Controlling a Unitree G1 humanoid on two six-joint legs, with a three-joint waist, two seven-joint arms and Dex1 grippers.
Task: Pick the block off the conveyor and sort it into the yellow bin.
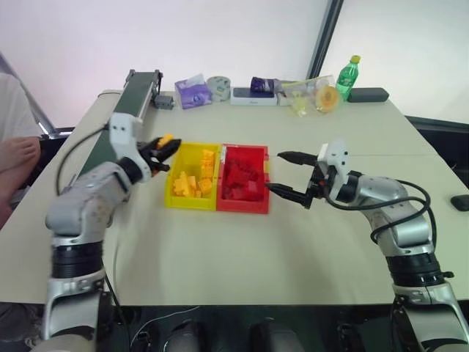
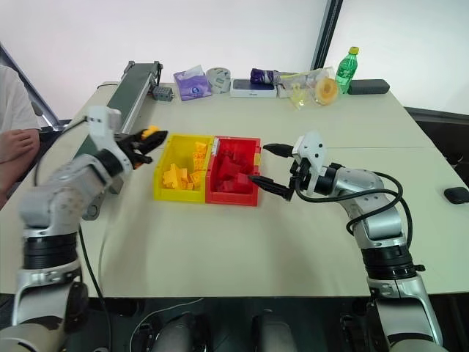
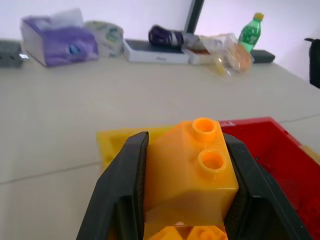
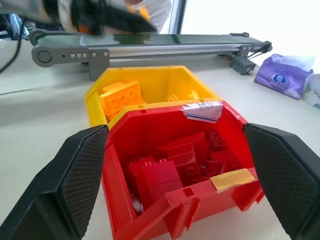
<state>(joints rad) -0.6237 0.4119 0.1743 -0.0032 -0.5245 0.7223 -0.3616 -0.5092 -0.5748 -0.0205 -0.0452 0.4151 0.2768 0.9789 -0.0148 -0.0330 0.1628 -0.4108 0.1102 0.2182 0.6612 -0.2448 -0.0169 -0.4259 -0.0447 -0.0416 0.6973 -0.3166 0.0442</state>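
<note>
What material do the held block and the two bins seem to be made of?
The block in the left gripper: glossy moulded plastic, probably, with round studs. The yellow bin and the red bin: likely the same hard plastic, with smooth, shiny walls.

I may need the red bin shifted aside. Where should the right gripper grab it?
Grip the red bin by its near long wall, coming level from the right gripper's own side. That rim is thin, upright and free of blocks; the opposite wall sits against the yellow bin.
</note>
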